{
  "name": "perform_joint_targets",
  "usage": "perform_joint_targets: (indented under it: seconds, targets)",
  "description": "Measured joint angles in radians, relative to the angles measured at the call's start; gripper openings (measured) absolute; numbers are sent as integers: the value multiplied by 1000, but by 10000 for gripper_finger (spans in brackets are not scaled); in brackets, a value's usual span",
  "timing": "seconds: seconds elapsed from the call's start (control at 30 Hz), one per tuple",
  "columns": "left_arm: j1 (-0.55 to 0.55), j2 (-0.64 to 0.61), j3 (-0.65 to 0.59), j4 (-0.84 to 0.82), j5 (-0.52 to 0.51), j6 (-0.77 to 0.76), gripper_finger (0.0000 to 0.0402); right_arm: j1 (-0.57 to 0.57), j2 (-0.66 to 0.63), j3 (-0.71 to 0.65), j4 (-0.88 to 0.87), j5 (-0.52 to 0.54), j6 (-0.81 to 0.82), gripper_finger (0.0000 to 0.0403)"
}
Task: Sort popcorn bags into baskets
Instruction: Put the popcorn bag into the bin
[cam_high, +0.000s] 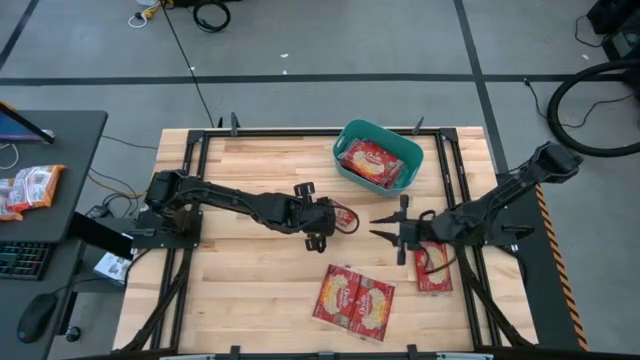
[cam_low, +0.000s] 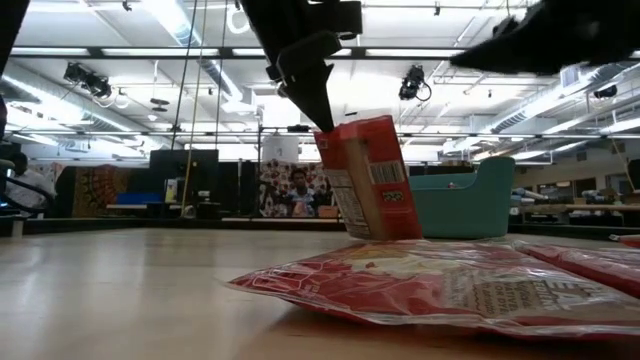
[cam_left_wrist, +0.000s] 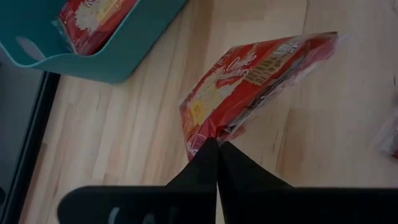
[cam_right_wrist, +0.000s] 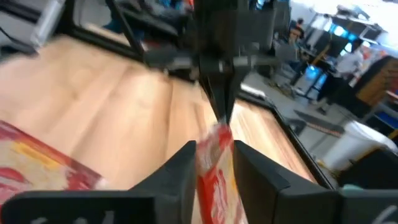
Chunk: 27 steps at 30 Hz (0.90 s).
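Gripping a red popcorn bag by one edge, the left end effector holds it above the table's middle. Facing it, the right end effector stands apart. More bags lie near the front edge; the teal basket at the back edge holds others.

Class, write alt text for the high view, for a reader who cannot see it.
The left gripper holds a red popcorn bag at mid-table, facing the open right gripper. A teal basket behind them holds more bags; others lie on the wooden table in front.
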<state>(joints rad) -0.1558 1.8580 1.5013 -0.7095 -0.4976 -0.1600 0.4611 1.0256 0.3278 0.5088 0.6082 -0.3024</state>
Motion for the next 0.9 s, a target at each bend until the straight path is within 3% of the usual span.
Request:
perform_joint_targets:
  seconds: [0.43,0.73,0.9]
  targets:
    - [13,0,0,12,25,9,0,-118,239,0,84,-25,124,242]
    - [18,0,0,20,44,13,0,-148,444,73,177,-75,123,240]
    - [18,0,0,23,52,13,0,-159,550,156,168,52,115,226]
